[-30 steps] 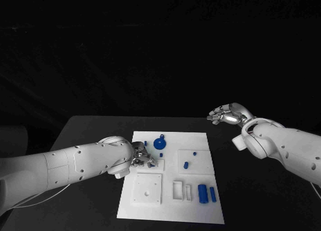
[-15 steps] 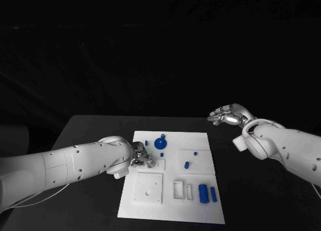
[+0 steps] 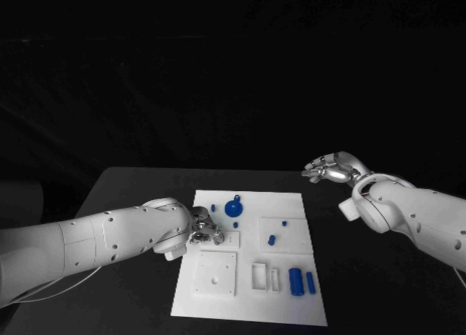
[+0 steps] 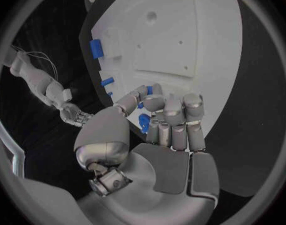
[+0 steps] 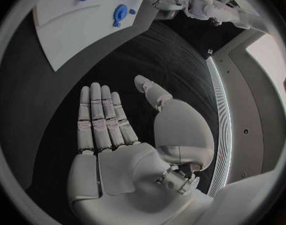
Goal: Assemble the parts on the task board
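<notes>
- Lying mid-table on the black table (image 3: 123, 188), the white rectangular task board (image 3: 294, 202) carries small blue plastic parts (image 3: 233, 208).
- Left silver hand (image 4: 157, 119) at the board's left edge pinches one small blue piece (image 4: 144, 122).
- Right silver hand (image 5: 112, 130) hovers off the board's far right corner, fingers straight, holding nothing.

Left hand (image 3: 203, 230) and arm cover the task board's (image 3: 283, 202) left edge, blocking that side. Right hand (image 3: 328, 167) hovers off-board over bare table (image 3: 374, 279); board's right and near sides are reachable.

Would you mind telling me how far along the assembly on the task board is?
Early on. A round blue part already sits on the task board. The left robot hand holds a small blue part over a small white plate. Two blue cylinders lie loose, and the right robot hand is open, away from the board.
</notes>
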Available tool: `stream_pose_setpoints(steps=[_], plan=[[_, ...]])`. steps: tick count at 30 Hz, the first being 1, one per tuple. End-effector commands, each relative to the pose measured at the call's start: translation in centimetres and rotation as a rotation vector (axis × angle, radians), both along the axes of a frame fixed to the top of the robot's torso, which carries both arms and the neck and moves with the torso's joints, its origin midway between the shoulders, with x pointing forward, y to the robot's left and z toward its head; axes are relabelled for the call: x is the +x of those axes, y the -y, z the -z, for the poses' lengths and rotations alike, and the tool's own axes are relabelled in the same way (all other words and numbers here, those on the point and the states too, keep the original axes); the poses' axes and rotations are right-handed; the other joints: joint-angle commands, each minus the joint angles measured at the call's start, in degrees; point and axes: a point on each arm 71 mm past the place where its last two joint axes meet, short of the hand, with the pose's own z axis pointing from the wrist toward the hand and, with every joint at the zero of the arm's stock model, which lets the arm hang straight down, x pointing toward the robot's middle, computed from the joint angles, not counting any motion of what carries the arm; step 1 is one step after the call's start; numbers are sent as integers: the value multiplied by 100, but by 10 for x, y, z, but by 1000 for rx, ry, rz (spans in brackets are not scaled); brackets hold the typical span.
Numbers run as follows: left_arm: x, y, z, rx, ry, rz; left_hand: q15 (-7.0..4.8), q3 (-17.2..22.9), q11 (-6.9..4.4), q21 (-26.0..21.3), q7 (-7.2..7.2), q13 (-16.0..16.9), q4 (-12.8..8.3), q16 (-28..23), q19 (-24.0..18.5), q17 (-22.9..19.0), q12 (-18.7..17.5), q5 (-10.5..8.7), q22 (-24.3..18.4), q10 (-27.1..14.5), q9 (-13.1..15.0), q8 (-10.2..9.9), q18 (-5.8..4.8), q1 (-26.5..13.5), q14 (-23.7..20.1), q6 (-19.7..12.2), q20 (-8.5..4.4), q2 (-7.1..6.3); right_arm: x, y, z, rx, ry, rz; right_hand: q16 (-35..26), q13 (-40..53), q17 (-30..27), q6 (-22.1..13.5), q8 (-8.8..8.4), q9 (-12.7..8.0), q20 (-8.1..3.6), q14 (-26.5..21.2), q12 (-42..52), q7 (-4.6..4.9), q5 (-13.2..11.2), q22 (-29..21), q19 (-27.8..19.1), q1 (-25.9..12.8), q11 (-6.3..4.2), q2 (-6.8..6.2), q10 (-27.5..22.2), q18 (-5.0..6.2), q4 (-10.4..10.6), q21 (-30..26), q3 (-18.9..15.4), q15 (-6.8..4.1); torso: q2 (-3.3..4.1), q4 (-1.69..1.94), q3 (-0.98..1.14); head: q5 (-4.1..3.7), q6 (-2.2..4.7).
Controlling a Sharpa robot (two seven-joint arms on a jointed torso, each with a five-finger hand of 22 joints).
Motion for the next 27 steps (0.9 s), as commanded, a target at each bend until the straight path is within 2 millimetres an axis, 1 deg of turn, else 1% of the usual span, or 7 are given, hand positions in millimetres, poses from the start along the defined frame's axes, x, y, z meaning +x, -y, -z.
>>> stream_pose_setpoints(steps=[1,5,7,12,16,19,27], plan=[[-1,-2,4,2,-27,-12,-6,19,4,7,28,-6,-34,12,-30,-2,14,66,-5,11,-9,6,38,38,1,12,-539,164,-1,-2,1,0,-8,-20,-36,-6,-6,-36,30,-9,1,-13,-30,-14,32,3,-19,-37,6,-14,45,76,4,-29,-39,31,2,-3,3,3,-4],[-1,-2,4,0,-26,-10,-1,66,9,11,32,-6,-135,12,-41,0,16,150,-1,9,-19,2,32,24,-4,16,-538,343,-1,-2,1,0,-9,-20,-37,-8,-6,-36,30,-10,1,-14,-30,-14,33,4,-19,-36,6,-15,45,77,3,-30,-40,31,2,-4,10,6,1],[-1,-1,4,-3,-27,-8,0,87,9,13,32,-6,-176,13,-46,1,18,170,2,9,-22,3,29,17,-6,22,-537,410,-1,-2,1,0,-9,-21,-37,-9,-6,-37,30,-10,1,-14,-30,-14,34,4,-20,-35,6,-15,45,77,3,-30,-40,31,1,-4,9,5,-1],[-2,-1,3,-16,-33,-8,0,115,8,17,31,-6,-216,16,-53,4,22,174,6,14,-25,10,24,0,-7,44,-535,495,-1,-2,1,-1,-10,-22,-38,-11,-6,-38,30,-11,1,-15,-31,-14,37,5,-21,-32,6,-16,44,78,0,-32,-40,31,2,-5,10,7,-9],[-1,-1,2,-26,-35,-9,-1,127,7,19,28,-7,-229,18,-58,5,24,173,9,18,-24,21,22,-8,-8,68,-535,515,-1,-1,1,-2,-10,-22,-39,-13,-6,-39,30,-12,2,-16,-31,-14,38,5,-21,-30,6,-17,44,79,-1,-33,-40,31,1,-6,9,4,-2],[1,1,-3,-44,-28,-12,-2,133,5,21,26,-8,-234,19,-61,6,25,175,11,19,-23,27,22,-11,-8,82,-535,521,-1,-2,2,-3,-11,-23,-39,-15,-6,-39,30,-12,2,-16,-32,-14,38,6,-22,-29,7,-17,44,79,-2,-33,-40,31,1,-2,8,2,-2],[2,-1,-11,-68,-26,-14,-7,156,-2,27,18,-9,-244,25,-69,9,28,199,18,26,-20,45,22,-10,-7,123,-537,531,-1,-2,2,-4,-14,-25,-40,-18,-6,-39,30,-13,3,-17,-32,-13,40,7,-22,-28,7,-15,44,80,-3,-35,-41,31,-5,4,6,7,7]])
